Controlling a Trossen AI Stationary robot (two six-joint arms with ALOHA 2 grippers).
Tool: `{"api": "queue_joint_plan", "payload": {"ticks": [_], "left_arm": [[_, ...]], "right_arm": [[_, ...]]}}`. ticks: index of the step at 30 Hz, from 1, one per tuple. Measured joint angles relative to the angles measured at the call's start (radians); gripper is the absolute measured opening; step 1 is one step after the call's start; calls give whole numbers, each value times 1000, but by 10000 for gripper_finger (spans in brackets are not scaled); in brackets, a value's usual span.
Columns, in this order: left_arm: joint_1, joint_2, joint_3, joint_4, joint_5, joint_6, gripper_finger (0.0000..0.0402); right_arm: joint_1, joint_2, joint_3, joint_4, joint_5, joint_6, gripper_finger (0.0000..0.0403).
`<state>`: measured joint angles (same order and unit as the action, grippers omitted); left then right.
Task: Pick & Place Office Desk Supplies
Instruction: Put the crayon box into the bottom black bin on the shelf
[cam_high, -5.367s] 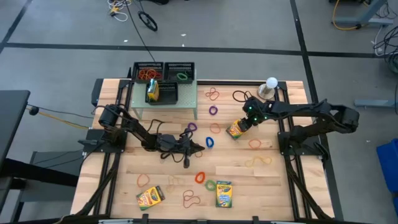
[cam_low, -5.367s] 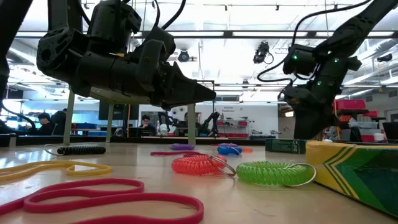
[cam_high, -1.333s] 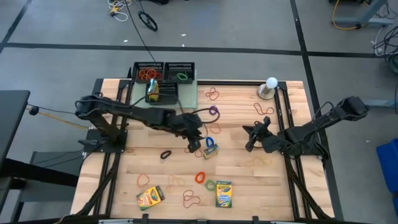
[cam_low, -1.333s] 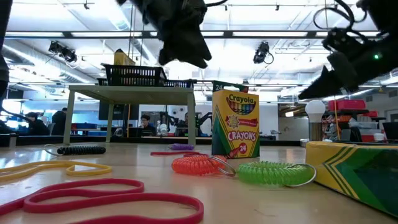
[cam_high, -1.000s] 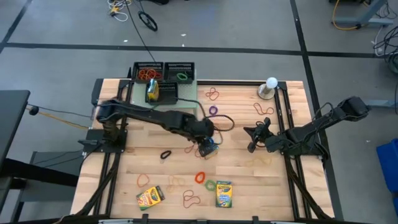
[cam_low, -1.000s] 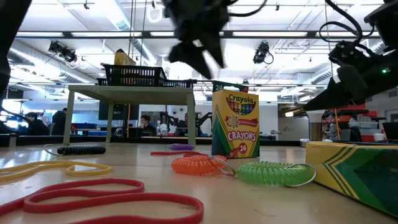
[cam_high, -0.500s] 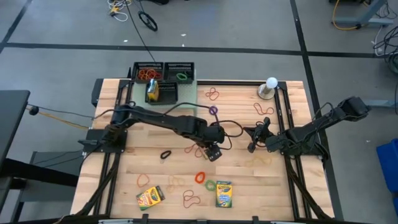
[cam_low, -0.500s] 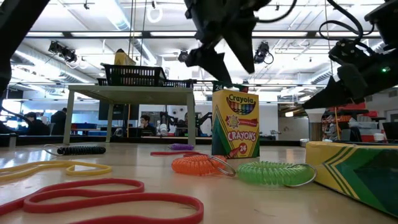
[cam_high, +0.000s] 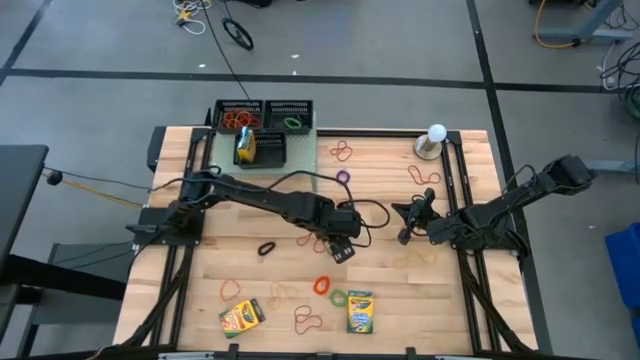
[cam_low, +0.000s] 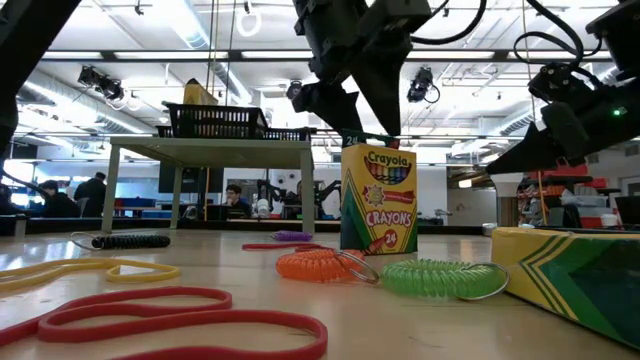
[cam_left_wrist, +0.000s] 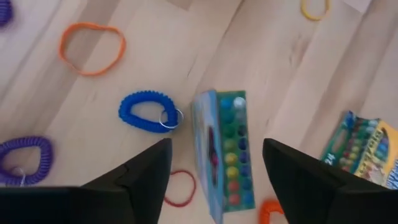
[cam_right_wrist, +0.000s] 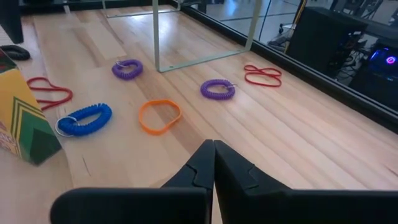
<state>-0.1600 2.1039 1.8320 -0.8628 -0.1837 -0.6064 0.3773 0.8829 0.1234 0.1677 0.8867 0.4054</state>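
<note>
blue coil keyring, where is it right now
In the left wrist view the blue coil keyring lies flat on the wooden table, just beside the upright crayon box, with an orange rubber band farther off.

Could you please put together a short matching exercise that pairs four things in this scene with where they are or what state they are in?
Things:
1. left gripper
2. right gripper
3. upright crayon box
4. white ball

States or places:
A. on a stand at the table's far right corner
B. shut, holding nothing
C. open, directly above the crayon box
D. standing on end at mid-table

Pairs: 1-C, 2-B, 3-D, 4-A
</note>
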Motion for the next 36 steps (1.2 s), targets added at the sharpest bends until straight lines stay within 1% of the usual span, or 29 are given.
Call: {"api": "queue_joint_plan", "payload": {"ticks": [4, 11, 14, 19, 26, 30, 36], "left_arm": [[-4, 28, -1, 10, 0, 3, 234], [-2, 42, 0, 4, 0, 1, 231], [-2, 53, 0, 6, 0, 0, 220], [-2, 58, 0, 2, -1, 8, 188], [16, 28, 13, -18, -3, 19, 118], [35, -16, 82, -134, -6, 27, 97], [78, -113, 235, -382, -73, 15, 93]], "right_arm": [[0, 0, 0, 0, 0, 0, 11], [0, 0, 0, 1, 8, -2, 11], [0, 0, 0, 1, 8, -2, 11], [0, 0, 0, 1, 10, -2, 11], [0, 0, 0, 0, 10, -2, 11], [0, 0, 0, 0, 10, -2, 11], [0, 0, 0, 0, 10, -3, 11]]}}
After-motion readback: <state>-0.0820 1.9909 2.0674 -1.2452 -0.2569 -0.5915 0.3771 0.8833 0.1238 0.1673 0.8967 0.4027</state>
